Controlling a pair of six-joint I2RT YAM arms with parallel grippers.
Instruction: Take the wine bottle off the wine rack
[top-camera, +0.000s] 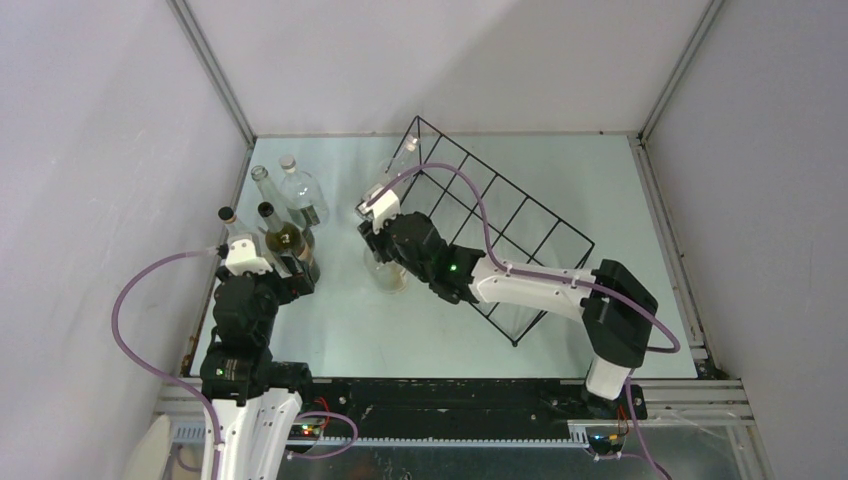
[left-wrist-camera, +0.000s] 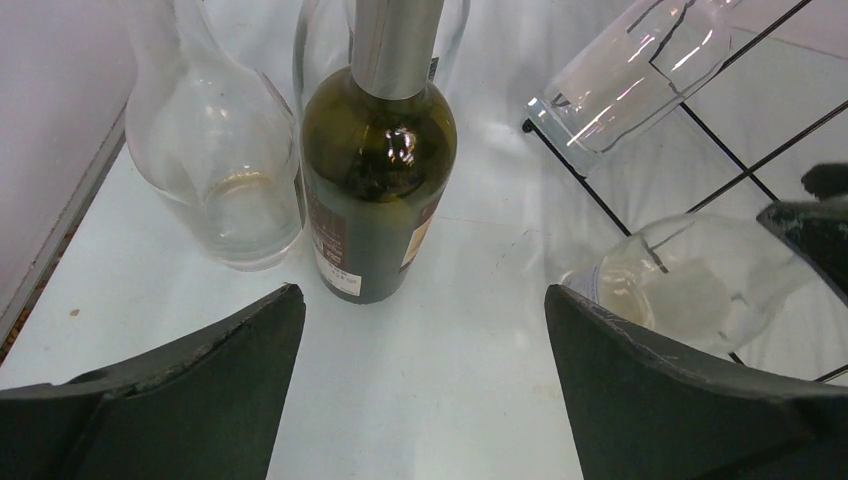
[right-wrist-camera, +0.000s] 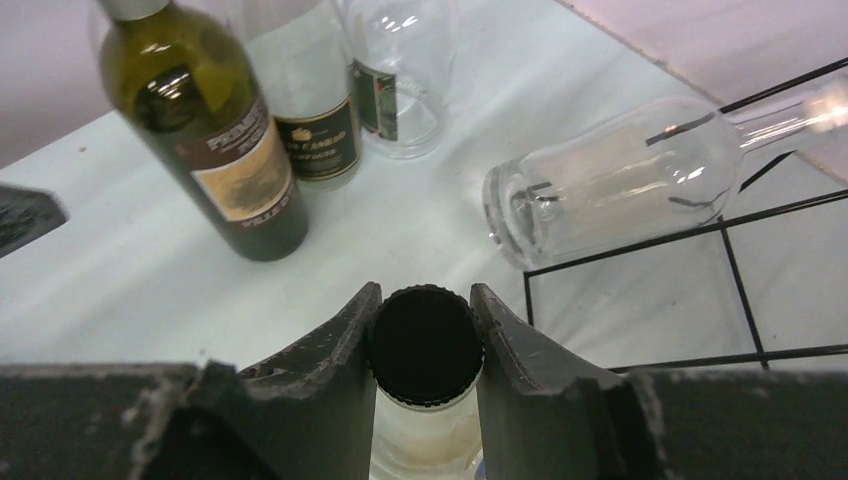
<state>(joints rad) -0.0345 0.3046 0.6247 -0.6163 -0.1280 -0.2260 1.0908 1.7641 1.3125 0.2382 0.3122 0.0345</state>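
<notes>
Pale table (top-camera: 340, 330) inside a white-walled enclosure; the black wire wine rack (top-camera: 500, 225) sits skewed across its middle.

Right gripper (right-wrist-camera: 424, 335): clamped on the black-capped neck of a clear bottle (top-camera: 386, 272). That bottle hangs roughly upright just off the rack's left end. From the top view it looks clear of the wires. I cannot tell whether its base touches the table.

Left gripper (left-wrist-camera: 422, 305): jaws spread wide, nothing between them. It hovers well left of the rack, facing a standing dark green wine bottle (left-wrist-camera: 375, 170) with empty clear bottles (left-wrist-camera: 220, 170) just beside it.

A second clear bottle (right-wrist-camera: 620, 185) lies on its side in the rack's far left compartment, base poking out past the wires. The other compartments look empty.

Progress, as a judgement: the extraction of the gripped bottle seems essentially done. What is left is to set it down left of the rack and let go. The lying bottle is untouched, so one more removal may follow.
</notes>
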